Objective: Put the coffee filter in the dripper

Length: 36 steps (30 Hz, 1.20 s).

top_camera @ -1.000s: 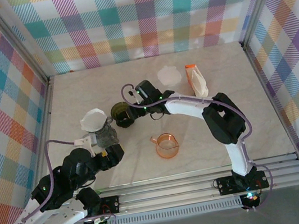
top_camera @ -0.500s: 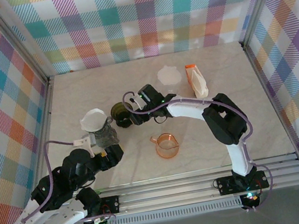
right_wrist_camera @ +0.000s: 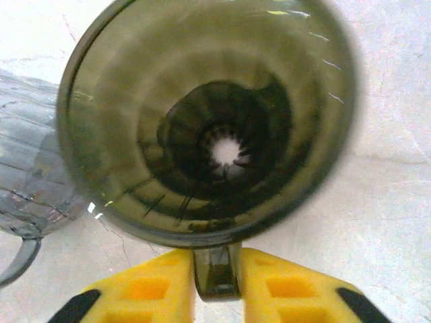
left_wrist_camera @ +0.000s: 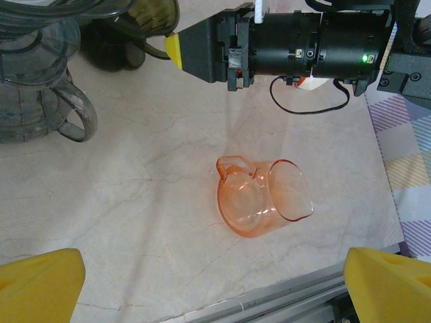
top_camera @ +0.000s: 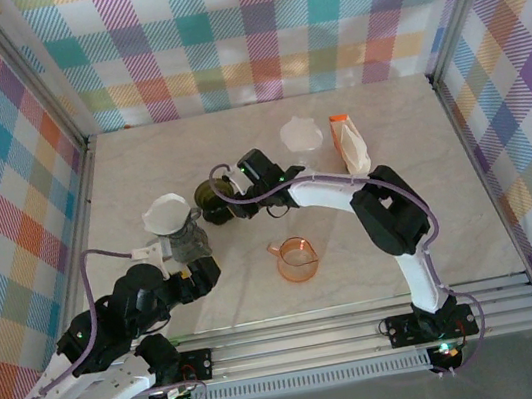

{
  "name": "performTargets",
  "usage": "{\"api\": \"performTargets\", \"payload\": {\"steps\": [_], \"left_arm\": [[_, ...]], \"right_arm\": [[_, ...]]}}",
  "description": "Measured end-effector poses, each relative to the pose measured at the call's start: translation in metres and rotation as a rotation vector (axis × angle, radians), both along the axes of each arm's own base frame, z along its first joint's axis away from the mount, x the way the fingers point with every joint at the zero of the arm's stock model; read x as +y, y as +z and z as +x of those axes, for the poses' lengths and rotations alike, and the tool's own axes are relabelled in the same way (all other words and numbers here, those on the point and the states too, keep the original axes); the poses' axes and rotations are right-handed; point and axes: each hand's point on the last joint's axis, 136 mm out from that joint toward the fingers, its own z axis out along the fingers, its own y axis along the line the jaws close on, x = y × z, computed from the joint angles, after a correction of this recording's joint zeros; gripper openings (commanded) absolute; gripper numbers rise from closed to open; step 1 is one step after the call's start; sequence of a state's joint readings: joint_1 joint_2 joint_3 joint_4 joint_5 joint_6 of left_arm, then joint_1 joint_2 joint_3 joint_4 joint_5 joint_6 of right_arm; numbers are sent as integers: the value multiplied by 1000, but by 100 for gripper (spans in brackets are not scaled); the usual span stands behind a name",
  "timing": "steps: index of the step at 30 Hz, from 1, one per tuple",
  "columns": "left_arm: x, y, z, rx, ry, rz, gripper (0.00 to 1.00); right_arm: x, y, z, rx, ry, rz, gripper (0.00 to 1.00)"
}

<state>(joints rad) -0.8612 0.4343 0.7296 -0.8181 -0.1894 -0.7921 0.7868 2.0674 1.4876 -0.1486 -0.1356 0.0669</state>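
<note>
The dark olive dripper [top_camera: 213, 201] stands on the table, its ribbed cone empty in the right wrist view [right_wrist_camera: 215, 121]. My right gripper [top_camera: 234, 190] [right_wrist_camera: 217, 282] is shut on the dripper's handle, which sits between the yellow fingers. A white paper coffee filter [top_camera: 300, 134] lies at the back of the table. Another white filter cone [top_camera: 165, 213] rests against the grey glass server [top_camera: 188, 238] [left_wrist_camera: 34, 81]. My left gripper [top_camera: 202, 270] [left_wrist_camera: 212, 282] hovers open over the front of the table, with nothing between its fingers.
An orange transparent cup [top_camera: 297, 257] [left_wrist_camera: 262, 198] stands upright near the front middle. An orange and white package [top_camera: 349, 143] lies at the back right. The server stands just left of the dripper. The metal rail [top_camera: 366, 320] runs along the near edge.
The right wrist has shifted slightly down, and the gripper has closed on the dripper's handle. The left arm has stayed where it was.
</note>
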Motion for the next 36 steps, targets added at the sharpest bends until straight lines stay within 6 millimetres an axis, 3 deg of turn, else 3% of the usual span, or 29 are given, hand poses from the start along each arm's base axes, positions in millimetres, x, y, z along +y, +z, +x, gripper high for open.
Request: {"api": "performTargets", "payload": {"steps": [5,11,19,24,30,36], "left_arm": [[0,0,0,0,0,0,99],[1,0,0,-2,3,3,99],[1,1,1,-8,1,8,100],[-1,3,2,-14,-7,12,100],[-9,-3,3,16,-30,28,100],[-18,-2,7,14,-46,8,100]], "right_arm": [[3,1,-1,-18,3,-2,8],[-6,10,-21,-31,11,-19,6],[-31,87,-68,-117,5,34,4],[-68,122,-104,-137,-45,62,3],[-125,121,-144,-75,-114,1,3],[-166,117,-173,-5,-154,-54,2]]}}
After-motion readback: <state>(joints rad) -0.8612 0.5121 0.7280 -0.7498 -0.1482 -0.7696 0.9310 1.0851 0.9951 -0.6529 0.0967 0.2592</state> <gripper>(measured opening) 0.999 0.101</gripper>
